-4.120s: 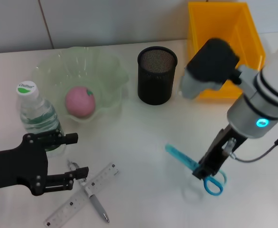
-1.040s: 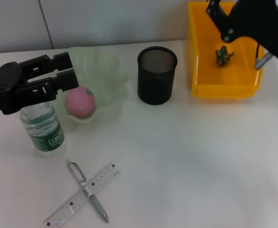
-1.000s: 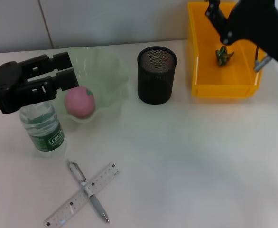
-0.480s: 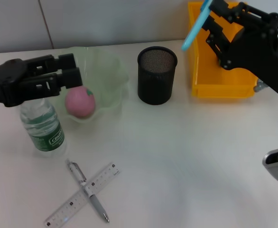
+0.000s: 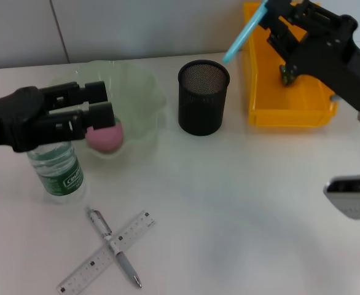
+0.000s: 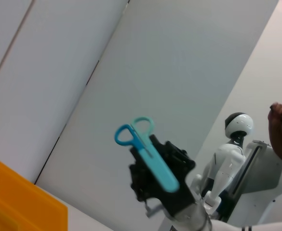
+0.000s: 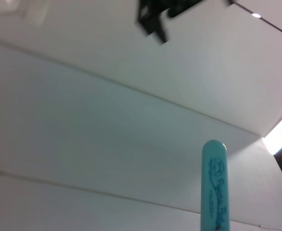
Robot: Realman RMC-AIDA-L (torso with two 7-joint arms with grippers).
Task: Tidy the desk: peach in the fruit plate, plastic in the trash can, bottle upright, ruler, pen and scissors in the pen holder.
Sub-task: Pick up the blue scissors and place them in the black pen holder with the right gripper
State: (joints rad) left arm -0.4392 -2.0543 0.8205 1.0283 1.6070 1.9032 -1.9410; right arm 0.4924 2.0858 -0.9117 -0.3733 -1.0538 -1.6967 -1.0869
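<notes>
My right gripper is shut on the blue scissors and holds them high, with the blade tip pointing down toward the rim of the black mesh pen holder. The left wrist view shows the scissors in that gripper, and the blade tip shows in the right wrist view. My left gripper is open and empty, above the pink peach in the green fruit plate. The bottle stands upright. The ruler and pen lie crossed in front. Green plastic lies in the yellow bin.
The yellow bin stands at the back right beside the pen holder. A grey part of my right arm hangs over the table's right side. The white wall runs along the back of the table.
My right gripper has lifted the scissors off the table and carried them up toward the pen holder. My left arm has risen over the bottle and plate.
</notes>
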